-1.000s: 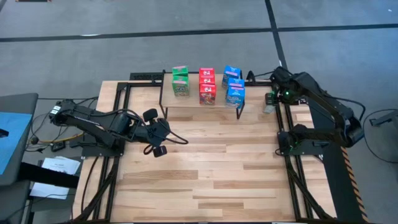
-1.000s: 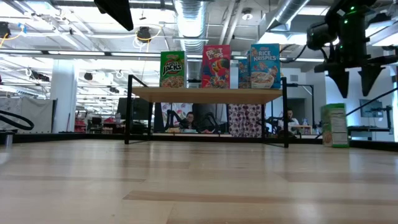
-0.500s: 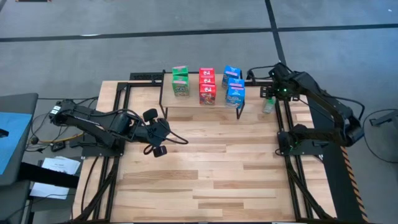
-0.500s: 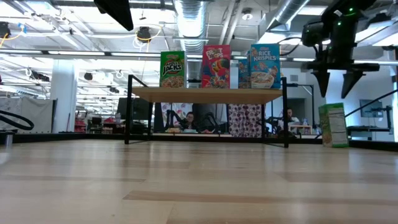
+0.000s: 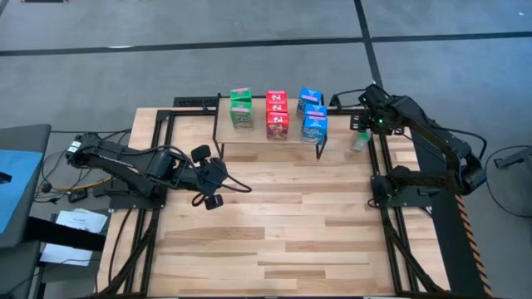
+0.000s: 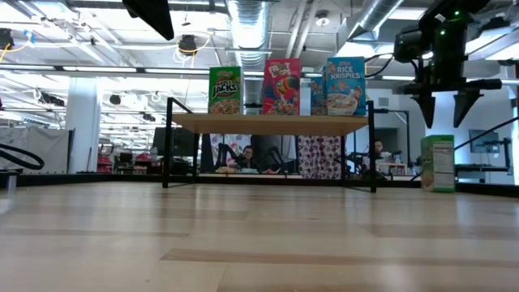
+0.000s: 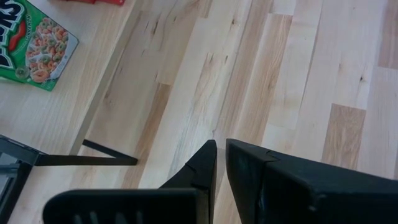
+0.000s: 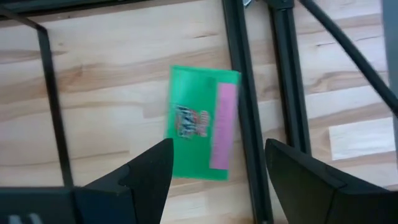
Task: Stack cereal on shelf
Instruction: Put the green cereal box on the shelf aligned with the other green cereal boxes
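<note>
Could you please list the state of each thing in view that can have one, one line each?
Left gripper: fingers shut, empty, above the bare tabletop.
Right gripper: fingers open, empty, hanging above the loose green box.
Loose green box: upright on the tabletop, right of the shelf.
Shelf: holds green, red and blue boxes, upright.

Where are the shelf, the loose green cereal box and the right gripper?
shelf (image 6: 268, 123): low view, front edge of board.
green cereal box (image 8: 198, 121): right wrist view, top face.
right gripper (image 6: 447, 105): low view, between open fingertips.
</note>
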`<action>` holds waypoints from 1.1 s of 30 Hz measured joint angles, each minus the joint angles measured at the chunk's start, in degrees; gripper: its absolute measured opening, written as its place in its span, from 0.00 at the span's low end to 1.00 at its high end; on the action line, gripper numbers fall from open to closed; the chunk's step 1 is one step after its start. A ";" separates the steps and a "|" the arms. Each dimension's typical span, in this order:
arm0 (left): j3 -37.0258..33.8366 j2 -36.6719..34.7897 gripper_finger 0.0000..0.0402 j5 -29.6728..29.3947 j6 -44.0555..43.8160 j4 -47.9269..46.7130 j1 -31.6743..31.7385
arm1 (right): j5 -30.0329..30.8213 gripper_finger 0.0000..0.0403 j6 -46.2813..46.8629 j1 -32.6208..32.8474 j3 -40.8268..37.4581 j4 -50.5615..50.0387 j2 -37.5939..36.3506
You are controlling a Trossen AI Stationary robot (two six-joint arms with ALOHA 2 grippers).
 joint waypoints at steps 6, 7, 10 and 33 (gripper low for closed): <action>0.00 0.00 0.06 -0.04 -0.04 0.01 -0.01 | 0.55 0.68 1.51 0.75 0.00 0.36 0.00; 0.00 0.00 0.06 -0.04 -0.04 0.01 0.00 | 0.56 0.69 1.53 0.73 -0.03 0.34 0.00; 0.00 0.00 0.06 -0.06 -0.07 0.00 0.00 | 0.58 0.69 2.25 0.73 -1.62 0.83 -0.02; 0.00 0.00 0.06 -0.11 0.34 0.02 0.00 | 1.30 0.69 1.59 0.52 -4.55 5.43 -3.70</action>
